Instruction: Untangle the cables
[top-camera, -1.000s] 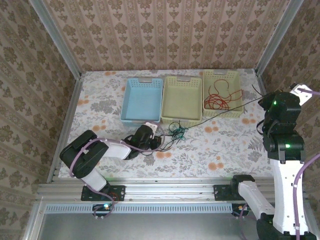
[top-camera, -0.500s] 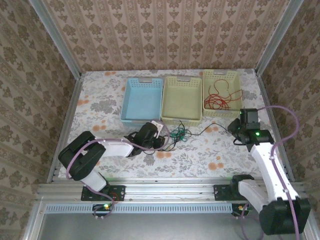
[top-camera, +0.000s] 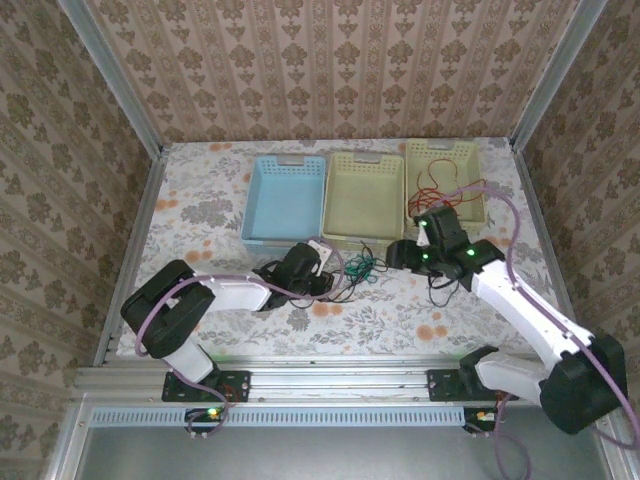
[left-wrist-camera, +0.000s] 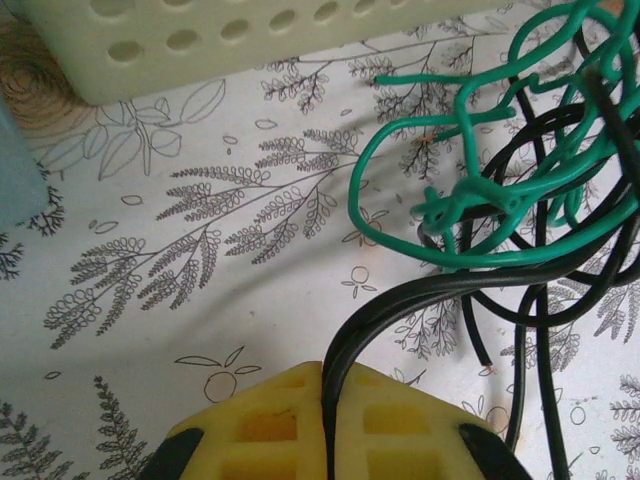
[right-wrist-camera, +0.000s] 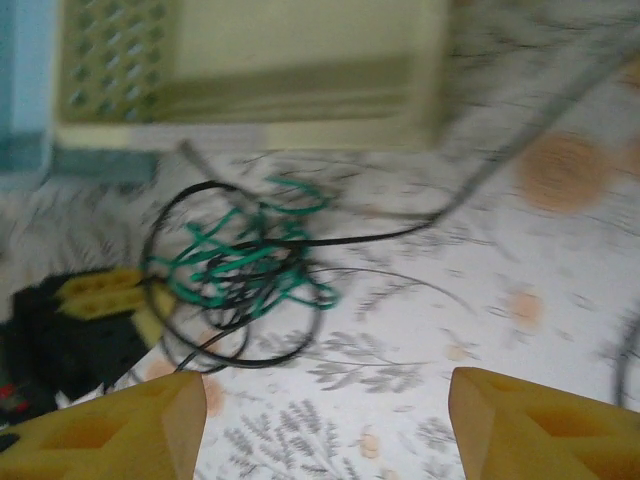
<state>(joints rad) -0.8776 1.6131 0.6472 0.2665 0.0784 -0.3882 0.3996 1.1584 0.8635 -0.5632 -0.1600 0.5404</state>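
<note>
Nearest, the left arm is laid low across the surface (top-camera: 190, 205), elbow folded and forearm stretched to the right. The left gripper (left-wrist-camera: 328, 405) is seen clamped on the black cable (left-wrist-camera: 400, 300), which runs out from between the yellow pads into the tangle (top-camera: 357, 268) just ahead. There the green cable (left-wrist-camera: 470, 205) is looped through the black one. The knot is thus placed between the two grippers, just in front of the middle basket (top-camera: 366, 238).

The right arm is stretched in from its base on the right and angled down toward the knot. The right gripper (right-wrist-camera: 325, 400) is held wide apart, with nothing between its fingers. From it the tangle lies ahead and to the left, near but not touched. A long black strand is trailed from the knot to the right, so any pull is judged to run left to right along the surface. The left gripper is the nearer.

Farthest back, the red cable (top-camera: 437, 198) is found coiled in the right-hand basket (top-camera: 445, 148), well apart from the knot.
</note>
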